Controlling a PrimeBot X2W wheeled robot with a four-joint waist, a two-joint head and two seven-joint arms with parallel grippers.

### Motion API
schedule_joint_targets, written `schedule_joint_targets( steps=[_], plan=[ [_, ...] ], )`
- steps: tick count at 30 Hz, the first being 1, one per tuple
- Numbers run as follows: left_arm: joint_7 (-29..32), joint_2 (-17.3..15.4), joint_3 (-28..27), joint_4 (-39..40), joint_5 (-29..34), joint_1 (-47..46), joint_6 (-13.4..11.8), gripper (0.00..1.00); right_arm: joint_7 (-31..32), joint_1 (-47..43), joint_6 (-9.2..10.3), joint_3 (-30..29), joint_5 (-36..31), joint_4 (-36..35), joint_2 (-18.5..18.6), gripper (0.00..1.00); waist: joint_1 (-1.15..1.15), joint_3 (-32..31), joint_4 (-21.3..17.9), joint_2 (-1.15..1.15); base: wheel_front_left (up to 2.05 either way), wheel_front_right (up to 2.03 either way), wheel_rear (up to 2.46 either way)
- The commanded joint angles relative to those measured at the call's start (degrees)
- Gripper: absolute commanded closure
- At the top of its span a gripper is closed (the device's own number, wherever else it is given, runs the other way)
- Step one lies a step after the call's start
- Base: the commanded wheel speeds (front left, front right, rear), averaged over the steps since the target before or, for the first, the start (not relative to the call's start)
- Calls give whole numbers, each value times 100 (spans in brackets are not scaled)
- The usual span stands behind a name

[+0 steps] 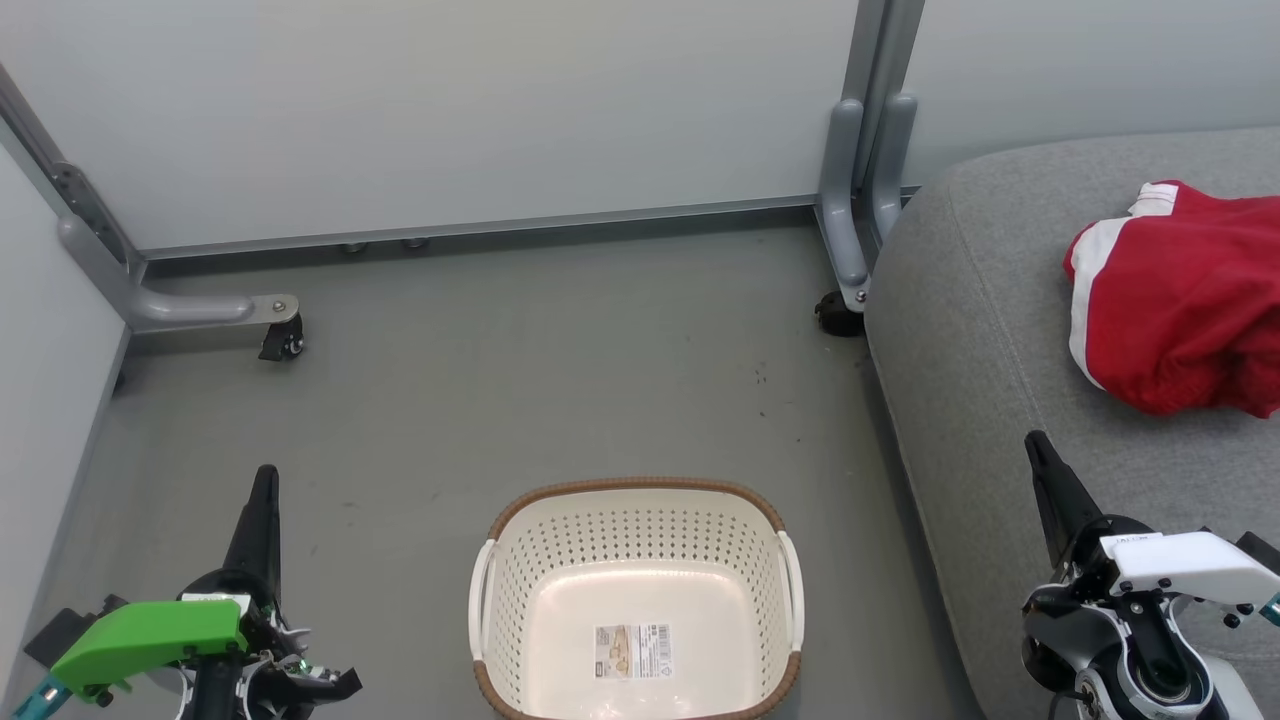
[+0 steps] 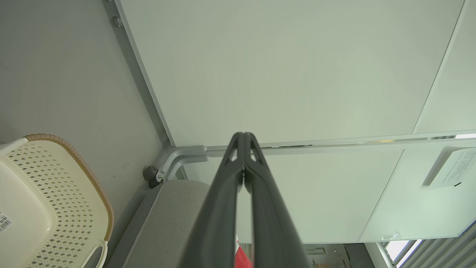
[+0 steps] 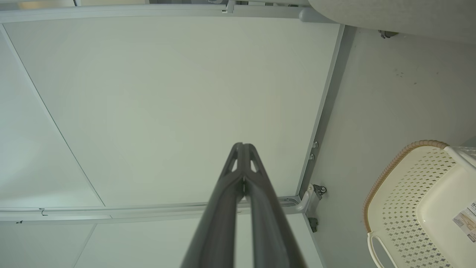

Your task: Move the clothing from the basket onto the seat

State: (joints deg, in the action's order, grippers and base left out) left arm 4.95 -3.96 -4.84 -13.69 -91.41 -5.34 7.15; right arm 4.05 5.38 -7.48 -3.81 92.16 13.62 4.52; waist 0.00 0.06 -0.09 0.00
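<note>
here's the basket (image 1: 630,486) near centre on the grey floor (image 1: 560,380), cream perforated walls, brown woven rim, white handles left and right. its bare bottom carries one printed sticker (image 1: 632,652) – a barcode and small print, too small to read.

over on the right, the clothing (image 1: 1180,300) lies on the seat (image 1: 980,330): a crumpled bright red heap with white stripe trim, well apart from the basket. it may be two garments bunched together, but the folds hide that.

left gripper (image 1: 265,472) sits low at the near left under a green housing (image 1: 150,635), and the left wrist view shows its fingers (image 2: 260,208) pressed together tip to tip, gripping nothing. right gripper (image 1: 1035,442) is at the near right over the seat's front edge, likewise closed up tight in its wrist view, with nothing between the fingers (image 3: 260,216). its white housing (image 1: 1190,562) bears tiny dark lettering – illegible.

far side: pale partition panels (image 1: 450,110) on grey legs, a caster (image 1: 283,343) at the left. the left wrist view catches a white paper notice (image 2: 452,167) on a panel, print too fine to make out.
</note>
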Motion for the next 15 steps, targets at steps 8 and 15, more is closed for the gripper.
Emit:
schedule_joint_targets(
  steps=[8, 15],
  plan=[
    [69, 14, -46, -41, -220, -120, 49, 100, 92, 83, -2, -65, 212, 37, -1, 100, 0, 12, 9, 0, 0, 0, 0],
    [80, 23, -61, -40, -202, -115, 49, 100, 101, 85, -2, -82, 188, 38, -15, 100, 0, 12, 9, 0, 0, 0, 0]
  ],
)
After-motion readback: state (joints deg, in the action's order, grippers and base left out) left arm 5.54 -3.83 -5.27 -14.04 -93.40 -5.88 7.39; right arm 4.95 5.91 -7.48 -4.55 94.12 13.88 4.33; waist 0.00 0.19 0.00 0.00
